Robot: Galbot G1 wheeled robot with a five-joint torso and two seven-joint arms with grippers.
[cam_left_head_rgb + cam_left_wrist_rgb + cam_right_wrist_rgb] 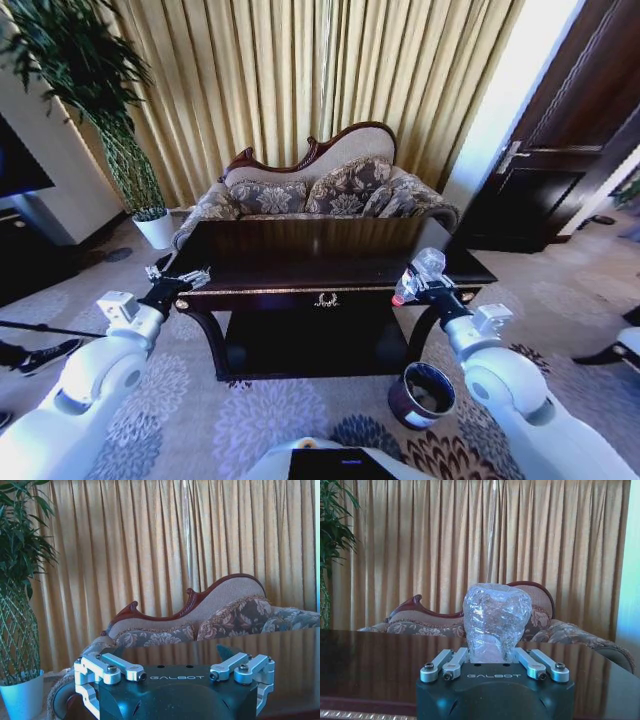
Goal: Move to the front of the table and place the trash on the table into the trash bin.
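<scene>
Head view: I'm parked at the front of the table [300,262], its gold emblem facing me. My right gripper [418,285] is up over the table's near right corner, clamped on the clear plastic bottle [421,272], red cap showing at the low end near the fingers. The bottle's long axis leans up and away from me, not lying flat. The trash bin [421,396] sits on the carpet just off the table's right front leg, below and nearer me than the held bottle (so the drop is down and back toward me, short trip, I judge). Right arm is clearly the closer one to the bin; left is well apart from it. My left gripper [180,282] hovers at the table's near left corner, fingers spread, nothing in them. I can't make out a paper wad on the tabletop from here.

Left wrist view: left gripper [175,667] with linkages splayed wide, empty. Dark tabletop [280,665] beyond it, then sofa [210,620] and curtain [165,550], plant pot [22,700] off to the side.

Right wrist view: right gripper [492,661] closed on the bottle [496,622], crinkled clear body poking out past the fingers, pointing toward the sofa [420,617]. Table surface [375,665] lies under and beyond.
</scene>
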